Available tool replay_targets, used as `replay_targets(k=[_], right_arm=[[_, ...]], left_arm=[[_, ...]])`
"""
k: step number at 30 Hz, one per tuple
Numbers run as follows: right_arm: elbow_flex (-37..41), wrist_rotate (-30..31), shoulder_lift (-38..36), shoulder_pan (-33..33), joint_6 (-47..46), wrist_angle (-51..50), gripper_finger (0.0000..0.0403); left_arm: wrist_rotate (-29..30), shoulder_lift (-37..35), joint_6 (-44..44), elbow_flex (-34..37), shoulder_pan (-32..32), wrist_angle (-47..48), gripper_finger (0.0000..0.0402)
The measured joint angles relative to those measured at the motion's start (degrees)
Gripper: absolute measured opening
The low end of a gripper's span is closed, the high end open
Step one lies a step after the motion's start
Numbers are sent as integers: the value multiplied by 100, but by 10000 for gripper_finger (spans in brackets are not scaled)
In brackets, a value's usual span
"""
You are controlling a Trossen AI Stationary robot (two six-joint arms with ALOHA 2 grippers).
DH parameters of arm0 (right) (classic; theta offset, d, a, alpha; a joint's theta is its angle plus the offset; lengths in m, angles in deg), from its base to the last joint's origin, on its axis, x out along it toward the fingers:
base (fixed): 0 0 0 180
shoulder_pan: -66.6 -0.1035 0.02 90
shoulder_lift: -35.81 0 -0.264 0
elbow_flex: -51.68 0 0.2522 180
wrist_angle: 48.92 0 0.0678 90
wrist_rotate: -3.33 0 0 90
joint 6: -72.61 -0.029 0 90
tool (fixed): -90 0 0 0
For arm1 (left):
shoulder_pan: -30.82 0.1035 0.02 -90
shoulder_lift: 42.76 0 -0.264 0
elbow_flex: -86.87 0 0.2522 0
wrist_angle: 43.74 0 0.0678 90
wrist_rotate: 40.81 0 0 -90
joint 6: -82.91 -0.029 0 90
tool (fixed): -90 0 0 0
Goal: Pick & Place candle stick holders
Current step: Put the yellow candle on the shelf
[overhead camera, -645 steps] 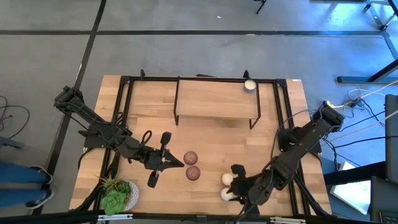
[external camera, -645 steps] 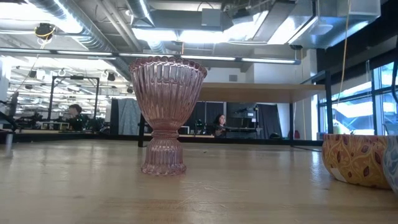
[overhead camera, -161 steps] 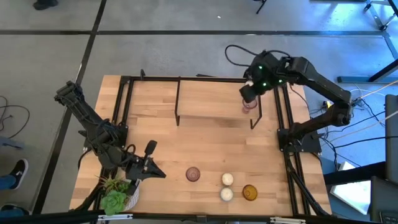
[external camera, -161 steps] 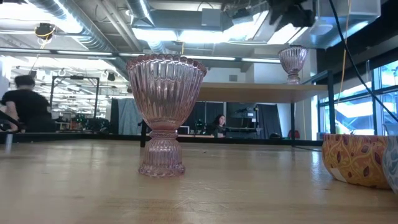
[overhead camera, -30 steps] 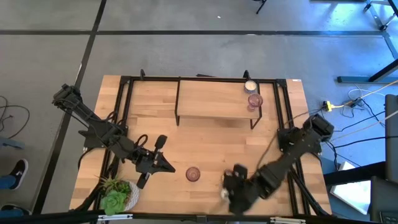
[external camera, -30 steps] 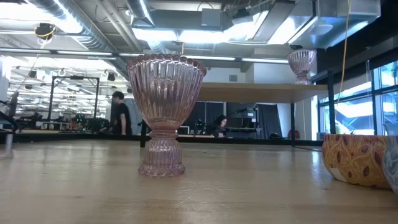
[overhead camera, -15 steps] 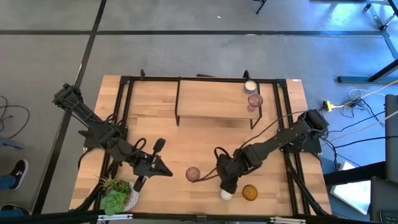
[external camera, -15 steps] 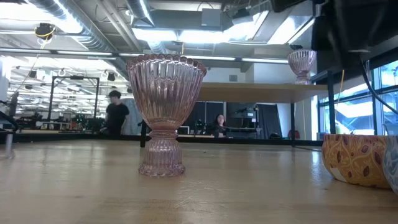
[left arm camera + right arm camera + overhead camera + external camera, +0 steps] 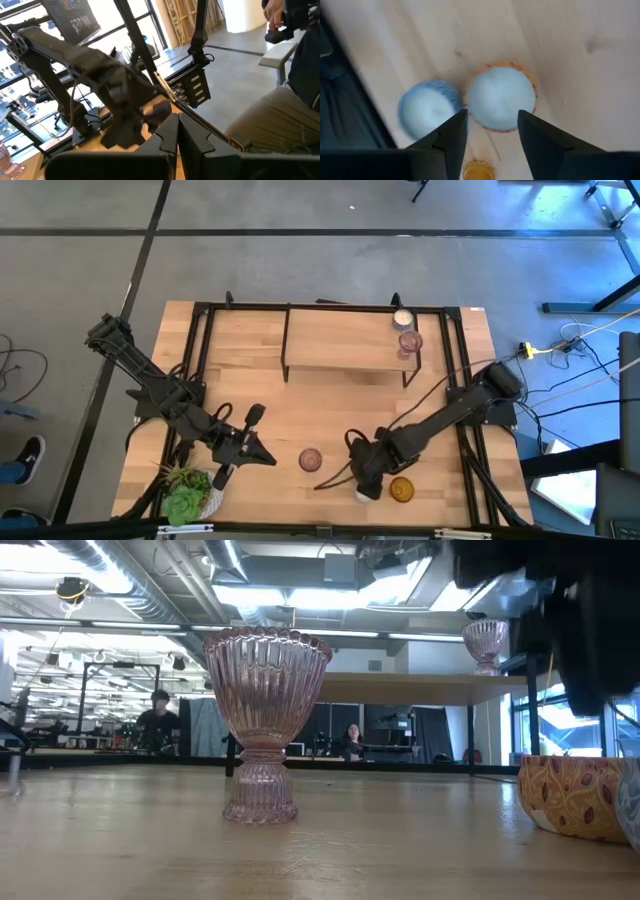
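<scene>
Our right gripper hangs over the near edge of the table with its fingers parted, one to each side of a whitish-cream holder below them; we cannot tell whether they touch it, and nothing is lifted. A second whitish-cream holder sits just beside the first, and an amber holder rests close by on the wood. Further toward the table's middle stands a pinkish-purple holder, upright in the low view. On the raised shelf at the far side we see another pinkish-purple holder beside a third cream holder. Our left gripper waits with fingers pressed together, empty, near the plant.
</scene>
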Motion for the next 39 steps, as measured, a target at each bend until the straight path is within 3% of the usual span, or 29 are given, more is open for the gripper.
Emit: replay_targets(k=[3,10,22,29,39], right_arm=[[0,-496,250,144,-462,-33,203],[-6,-649,459,265,-579,165,243],[-823,269,450,264,-105,-382,250],[-988,221,445,250,-728,-1214,250],[-983,-201,773,250,-913,-1196,251]], left_arm=[[-2,0,-1,0,1,5,4],[-4,0,-6,0,1,26,4],[-9,0,-17,0,6,26,4],[-11,0,-17,0,6,55,4],[-17,0,-17,0,6,47,4]])
